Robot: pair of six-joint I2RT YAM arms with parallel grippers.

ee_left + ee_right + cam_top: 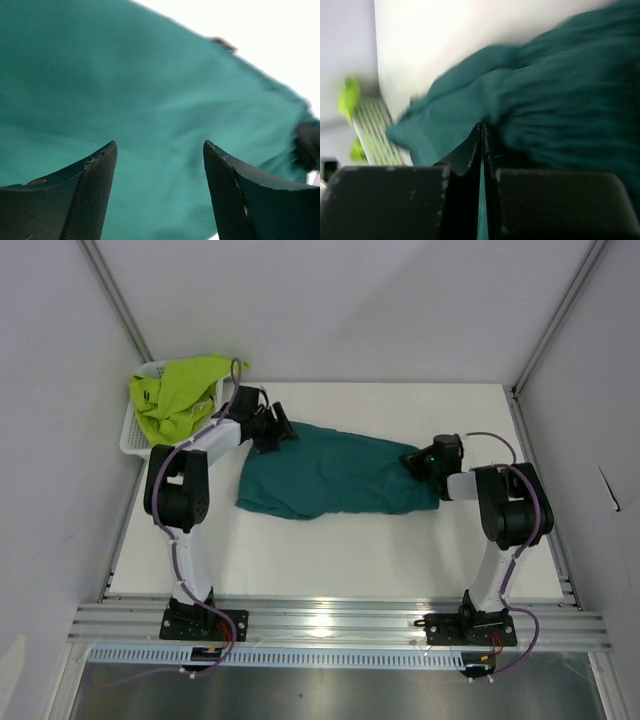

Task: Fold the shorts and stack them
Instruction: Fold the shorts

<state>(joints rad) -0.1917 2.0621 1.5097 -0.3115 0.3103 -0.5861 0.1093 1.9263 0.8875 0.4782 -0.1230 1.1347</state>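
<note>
Teal shorts (330, 475) lie between the two grippers
The left gripper (160, 145) is open, with the fabric just under its fingers; the right gripper (482, 125) is closed tight, empty at the right end. Lime shorts (180, 390) sit in the basket (130, 437) beyond the left gripper.

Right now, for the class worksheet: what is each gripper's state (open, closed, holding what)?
Left gripper: open above the dark teal fabric shorts, holding nothing.
Right gripper: closed, holding nothing.
</note>
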